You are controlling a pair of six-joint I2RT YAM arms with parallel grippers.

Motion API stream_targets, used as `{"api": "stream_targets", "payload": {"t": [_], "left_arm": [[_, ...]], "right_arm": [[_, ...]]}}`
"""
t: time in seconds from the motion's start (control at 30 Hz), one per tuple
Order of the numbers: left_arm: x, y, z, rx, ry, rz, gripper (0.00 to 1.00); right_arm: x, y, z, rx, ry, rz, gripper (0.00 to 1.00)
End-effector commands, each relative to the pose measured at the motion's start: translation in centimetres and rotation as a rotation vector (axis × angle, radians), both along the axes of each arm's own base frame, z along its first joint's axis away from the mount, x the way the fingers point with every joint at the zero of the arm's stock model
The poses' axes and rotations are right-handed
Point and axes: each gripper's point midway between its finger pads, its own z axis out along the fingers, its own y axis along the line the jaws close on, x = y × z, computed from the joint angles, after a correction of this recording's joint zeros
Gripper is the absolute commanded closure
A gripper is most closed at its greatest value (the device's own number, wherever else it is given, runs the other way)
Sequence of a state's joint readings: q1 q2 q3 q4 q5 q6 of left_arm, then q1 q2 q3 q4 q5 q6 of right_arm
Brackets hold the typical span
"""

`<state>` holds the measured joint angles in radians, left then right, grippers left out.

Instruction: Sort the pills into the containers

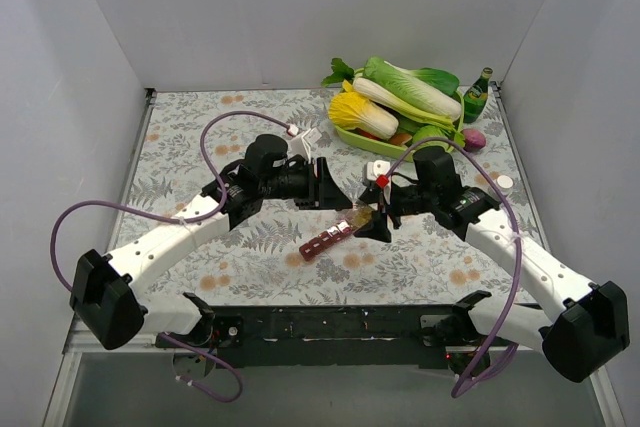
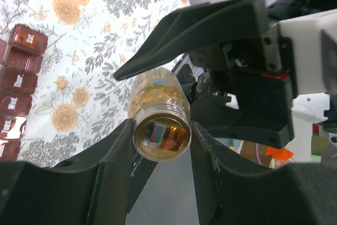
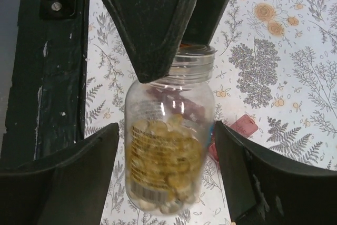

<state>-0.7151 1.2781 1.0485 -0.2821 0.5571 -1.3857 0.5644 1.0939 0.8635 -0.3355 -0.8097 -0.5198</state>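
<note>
Both arms meet over the middle of the counter (image 1: 190, 137), with a clear pill bottle (image 2: 158, 93) caught between them. The left pincer (image 2: 160, 128) is closed on the bottle's threaded neck, a finger pressed to each side of the rim. The right pincer (image 3: 166, 130) straddles the wider body. Its fingers stand about a bottle's width apart, and I cannot tell whether they press on it or only flank it. The yellow pills (image 3: 160, 164) are heaped in the base end, toward the right wrist and away from the mouth. No cap shows on the bare threads, though the left fingers hide the very top.

The organizer strip (image 1: 328, 239) lies flat on the counter, below the bottle and a little to its near left. Its long axis runs on a slant from near left to far right, and the far-right end sits almost under the bottle. From the right wrist, dark red compartments show through the clear wall. The right pincer is the nearer to that end. Whether any lid is up I cannot tell.

As I judge it, pouring depends on bringing the mouth down over one compartment, and the left fingers around the neck crowd that spot. The vegetable tray (image 1: 365, 140) and a green bottle (image 1: 478, 95) stand well apart at the far right, out of the way.
</note>
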Motion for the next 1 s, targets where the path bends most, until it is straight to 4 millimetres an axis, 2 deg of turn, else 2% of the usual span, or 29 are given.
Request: {"api": "stream_targets", "payload": {"t": [0.0,0.2,0.4,0.43,0.53,0.57,0.6,0.63,0.67,0.7,0.8,0.93,0.97], "left_arm": [[0.9,-0.3,3.6,-0.113,-0.068,0.072,1.00],[1.2,-0.1,3.4,-0.136,-0.060,0.114,1.00],[1.3,0.3,3.3,-0.146,-0.054,0.149,1.00],[1.3,0.2,3.6,-0.158,-0.059,0.149,1.00],[1.1,0.2,3.6,-0.175,-0.054,0.145,1.00],[1.1,0.2,3.7,-0.177,-0.056,0.140,0.96],[0.9,0.2,3.8,-0.180,-0.059,0.132,0.83],[0.8,0.3,3.7,-0.170,-0.076,0.116,0.65],[0.6,0.5,4.1,-0.167,-0.092,0.106,0.39],[0.4,0.7,4.1,-0.156,-0.114,0.093,0.29],[-0.3,1.7,4.4,-0.096,-0.248,0.024,0.12],[-1.7,2.8,4.4,-0.052,-0.515,-0.121,0.04],[-2.4,3.0,3.4,-0.041,-0.597,-0.204,0.02]], "right_arm": [[0.5,0.7,1.5,0.069,0.022,-0.048,0.21],[1.3,1.1,2.3,0.085,0.045,-0.075,0.32],[1.1,1.1,2.6,0.106,0.063,-0.053,0.52],[0.8,1.0,2.7,0.116,0.070,-0.035,0.65],[0.0,1.1,2.9,0.136,0.086,0.016,0.86],[-0.3,1.0,3.0,0.142,0.083,0.029,0.88],[-0.5,1.0,3.0,0.143,0.083,0.044,0.89],[-0.9,0.9,3.1,0.152,0.085,0.068,0.91],[-1.2,0.8,3.2,0.153,0.086,0.076,0.91],[-1.4,0.7,3.1,0.149,0.086,0.083,0.92],[-2.2,0.5,3.2,0.159,0.099,0.119,0.94],[-3.3,0.5,3.3,0.177,0.123,0.174,0.95],[-3.4,0.4,3.2,0.176,0.128,0.177,0.95]]}}
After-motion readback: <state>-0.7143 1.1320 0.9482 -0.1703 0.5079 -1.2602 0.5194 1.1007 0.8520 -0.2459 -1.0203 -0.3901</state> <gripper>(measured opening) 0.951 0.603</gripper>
